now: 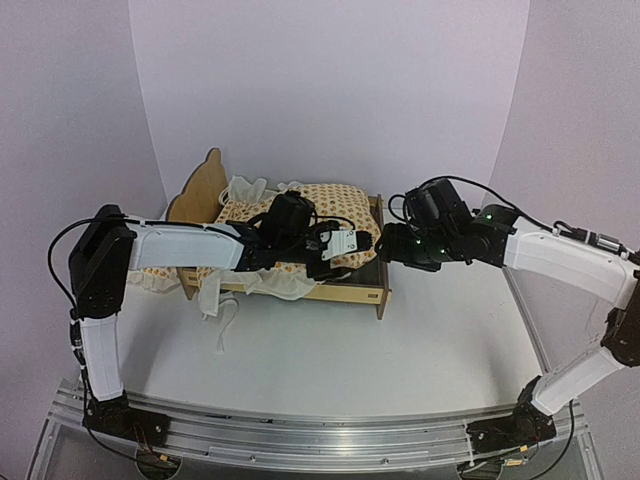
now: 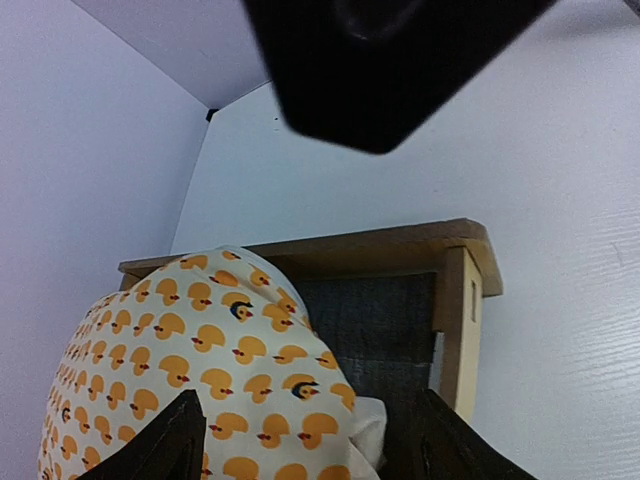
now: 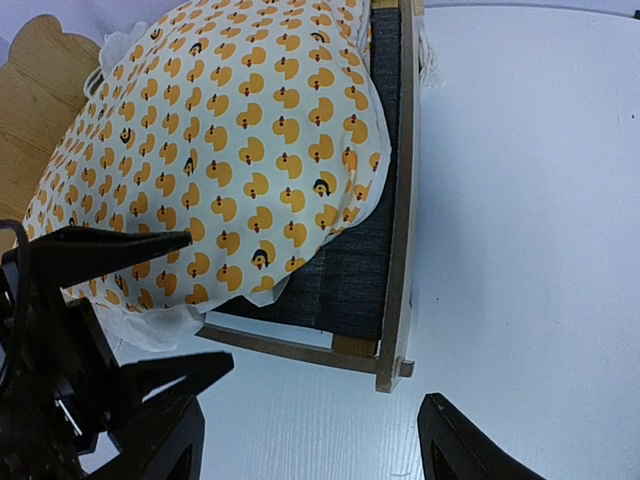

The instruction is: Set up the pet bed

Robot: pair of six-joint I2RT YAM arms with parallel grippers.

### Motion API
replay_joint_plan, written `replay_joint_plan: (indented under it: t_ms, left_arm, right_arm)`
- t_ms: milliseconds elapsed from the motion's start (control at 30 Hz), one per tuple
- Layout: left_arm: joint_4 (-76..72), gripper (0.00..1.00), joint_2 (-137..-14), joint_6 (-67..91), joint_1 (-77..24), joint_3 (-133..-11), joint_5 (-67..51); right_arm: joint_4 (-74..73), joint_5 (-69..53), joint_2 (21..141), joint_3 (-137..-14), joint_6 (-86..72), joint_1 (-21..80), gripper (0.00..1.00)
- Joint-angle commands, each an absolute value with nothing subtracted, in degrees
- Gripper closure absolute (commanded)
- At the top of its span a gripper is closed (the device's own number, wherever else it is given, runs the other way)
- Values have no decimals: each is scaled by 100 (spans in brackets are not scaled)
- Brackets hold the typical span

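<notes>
**A:** Anything worth flagging about the pet bed (image 1: pixel 345 293)?

**B:** Plenty. Stands in the middle of the table (image 1: pixel 400 380), scalloped headboard (image 1: pixel 200 185) toward the left arm's side, footboard (image 1: pixel 383 295) toward the right. Looks light enough to skid.

**A:** And on top?

**B:** Carries the duck-print mattress cushion (image 3: pixel 230 150), humped rather than flat. Leaves a strip of grey fabric base (image 3: pixel 340 270) bare at the foot end.

**A:** Check the left gripper (image 2: pixel 307 400).

**B:** Spread wide, straddling the cushion's foot-end corner. Not clamped on it, as far as can be seen: a dark gap beside one finger.

**A:** Then the right gripper (image 3: pixel 330 385)?

**B:** Also parted and empty. Hovers just outside the footboard corner, over bare table.

**A:** So, likely to fail how?

**B:** First, by closing on too little cloth: would slip off the stuffed corner and leave the hump. Second, by tugging hard on one corner: could drag or swivel the whole frame instead of the cushion, with nothing bracing it. Third, by crowding: placed very near each other over the foot end, so could knock together, or nudge the footboard and tip the bed.

**A:** Anything loose?

**B:** Watch the ties (image 1: pixel 222 315) trailing over the near rail onto the table. Could get trapped under the cushion or snag on an arm. Mind also the small ruffled piece (image 1: pixel 150 278) under the left forearm, probably the pillow. Could be swept aside by an elbow.
</notes>
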State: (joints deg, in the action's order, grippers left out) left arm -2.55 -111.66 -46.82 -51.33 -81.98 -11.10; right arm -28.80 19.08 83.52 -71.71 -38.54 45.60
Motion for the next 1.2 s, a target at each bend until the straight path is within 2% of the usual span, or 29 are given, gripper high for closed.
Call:
replay_joint_plan:
  t_ms: [0, 233, 267, 300, 400, 433, 567, 700, 833, 1000, 1167]
  left_arm:
    - [-448, 34, -11492, -4946, -5143, -8606, -367]
    - [138, 33, -11522, -5021, -5023, -8530, -286]
    - [105, 36, -11566, -5049, -5007, -8530, -230]
    - [54, 47, -11616, -5049, -4994, -8564, -162]
    - [-366, 94, -11672, -4970, -4940, -8689, 161]
    - [-429, 99, -11641, -4911, -4911, -8773, 257]
    - [150, 100, -11402, -4140, -4671, -9390, 121]
    - [1145, 100, -11097, -3041, -4216, -10156, -763]
    - [1660, 100, -10812, -2398, -3978, -10287, -1451]
    - [1876, 100, -10714, -2010, -3863, -10421, -1642]
    - [1994, 100, -10673, -1823, -3768, -10758, -1770]
  right_arm:
    - [-2871, 1965, 8037, -7108, -3899, 4496, 28]
    - [-2868, 1965, 8148, -7191, -3739, 4473, 29]
    - [-2866, 1954, 8185, -7215, -3725, 4476, 30]
    - [-2864, 1925, 8230, -7243, -3707, 4476, 31]
    - [-2865, 1806, 8334, -7352, -3614, 4474, 33]
    - [-2864, 1763, 8347, -7378, -3556, 4474, 34]
    - [-2859, 1607, 8310, -7414, -3210, 4468, 39]
    - [-2787, 1337, 8274, -7344, -2750, 4447, 46]
    - [-2319, 733, 8402, -7207, -2376, 4363, 54]
    - [-1256, 431, 8842, -6971, -2376, 4090, 62]
    - [-753, 539, 9763, -7482, -2165, 4060, 68]
